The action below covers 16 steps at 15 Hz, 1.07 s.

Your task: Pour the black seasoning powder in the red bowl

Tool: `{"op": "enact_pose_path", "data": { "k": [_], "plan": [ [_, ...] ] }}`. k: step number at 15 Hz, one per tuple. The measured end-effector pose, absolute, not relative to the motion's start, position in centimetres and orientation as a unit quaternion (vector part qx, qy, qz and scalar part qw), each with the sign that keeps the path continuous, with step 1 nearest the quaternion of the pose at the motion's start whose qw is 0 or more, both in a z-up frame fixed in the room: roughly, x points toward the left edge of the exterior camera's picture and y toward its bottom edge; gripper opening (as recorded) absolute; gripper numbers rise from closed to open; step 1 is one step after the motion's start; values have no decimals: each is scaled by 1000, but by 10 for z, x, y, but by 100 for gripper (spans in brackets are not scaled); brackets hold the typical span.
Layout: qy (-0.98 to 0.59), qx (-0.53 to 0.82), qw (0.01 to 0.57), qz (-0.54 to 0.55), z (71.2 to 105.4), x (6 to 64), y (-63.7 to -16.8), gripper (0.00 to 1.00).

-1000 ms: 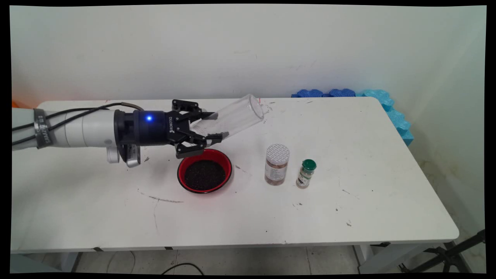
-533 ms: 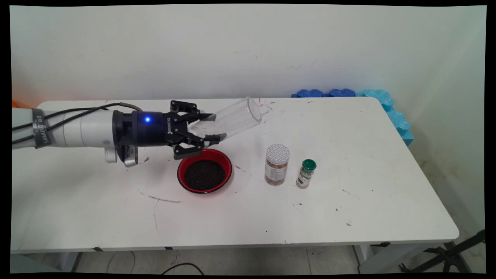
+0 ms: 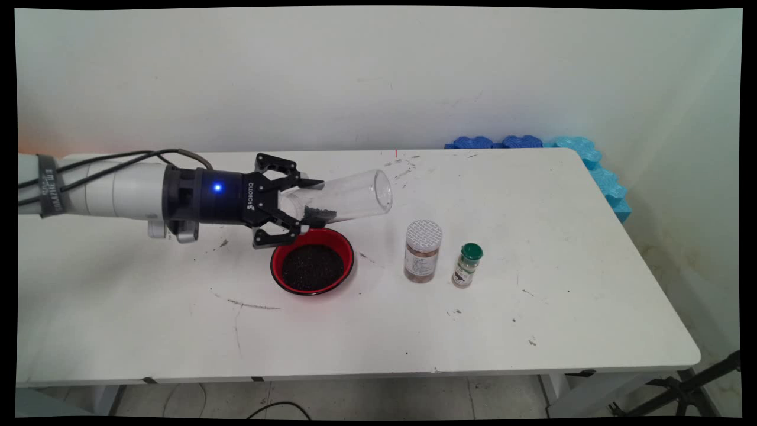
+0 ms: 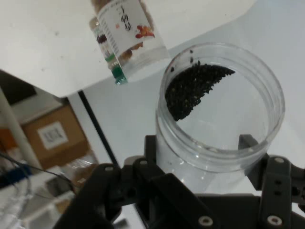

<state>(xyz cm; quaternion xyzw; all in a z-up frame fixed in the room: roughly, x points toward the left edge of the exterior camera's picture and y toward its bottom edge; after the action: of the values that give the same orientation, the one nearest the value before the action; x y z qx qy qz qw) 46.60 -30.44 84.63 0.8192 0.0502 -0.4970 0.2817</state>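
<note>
My gripper (image 3: 315, 203) is shut on a clear plastic jar (image 3: 349, 198), gripping near its base. The jar lies almost level, mouth to the right, just above the far rim of a red bowl (image 3: 350, 253) filled with black seeds (image 3: 312, 267). A small heap of the same seeds (image 3: 320, 213) rests inside the jar near the lower finger. In the hand view the jar (image 4: 190, 157) sits between the fingers of the gripper (image 4: 200, 143), with the seeds (image 4: 193, 88) piled against its inner wall.
A white-lidded jar of brown contents (image 3: 423, 251) and a small green-capped bottle (image 3: 467, 265) stand right of the bowl; both show in the hand view, jar (image 4: 126, 24) and bottle (image 4: 116, 71). Blue foam pieces (image 3: 532, 143) line the table's far right corner.
The gripper has drawn back a little to the left. The jar has turned from mouth-up tilted to almost level.
</note>
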Motion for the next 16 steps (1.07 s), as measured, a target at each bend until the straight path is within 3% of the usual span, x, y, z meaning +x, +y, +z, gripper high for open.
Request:
{"op": "enact_pose_path", "data": {
  "k": [16],
  "plan": [
    [-202, 837, 359, -360, 889, 464, -329, 0]
  ]
}}
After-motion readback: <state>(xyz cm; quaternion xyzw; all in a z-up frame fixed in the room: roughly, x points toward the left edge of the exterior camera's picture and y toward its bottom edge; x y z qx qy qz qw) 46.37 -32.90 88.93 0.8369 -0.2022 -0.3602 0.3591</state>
